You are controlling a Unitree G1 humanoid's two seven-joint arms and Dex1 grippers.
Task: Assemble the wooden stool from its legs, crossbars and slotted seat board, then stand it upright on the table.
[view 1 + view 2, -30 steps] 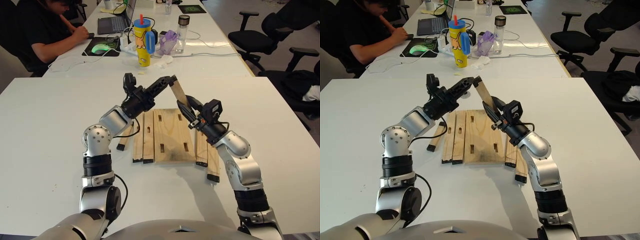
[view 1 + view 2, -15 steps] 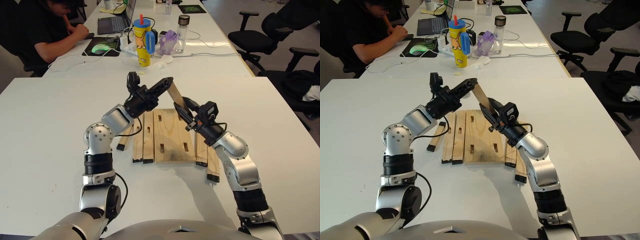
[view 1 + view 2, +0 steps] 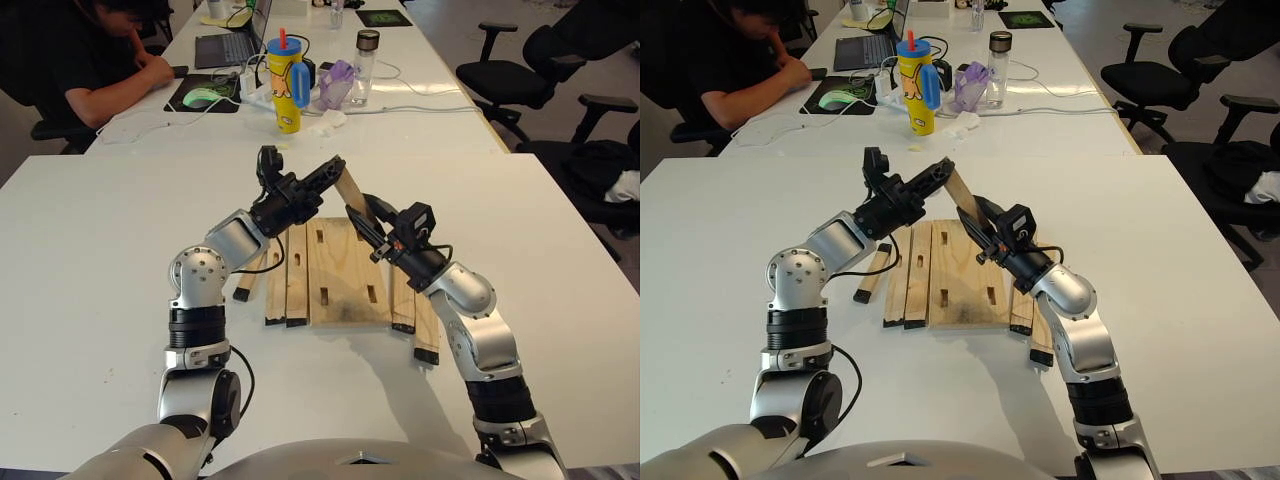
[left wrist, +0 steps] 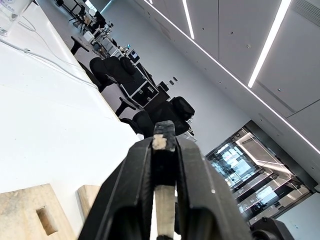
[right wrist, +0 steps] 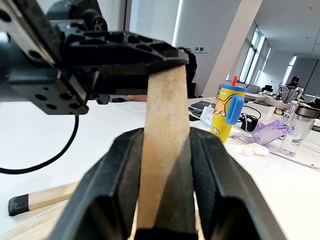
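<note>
Aloft, wooden leg (image 3: 355, 192) — left gripper (image 3: 333, 167) pinching top, right gripper (image 3: 358, 214) pinching bottom.

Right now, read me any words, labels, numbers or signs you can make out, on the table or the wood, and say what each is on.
None can be read.
Yellow cup: a printed picture; any lettering is too small to read.
Clear bottle: no legible label.
Seat board and wooden leg: bare wood, no marks.
</note>
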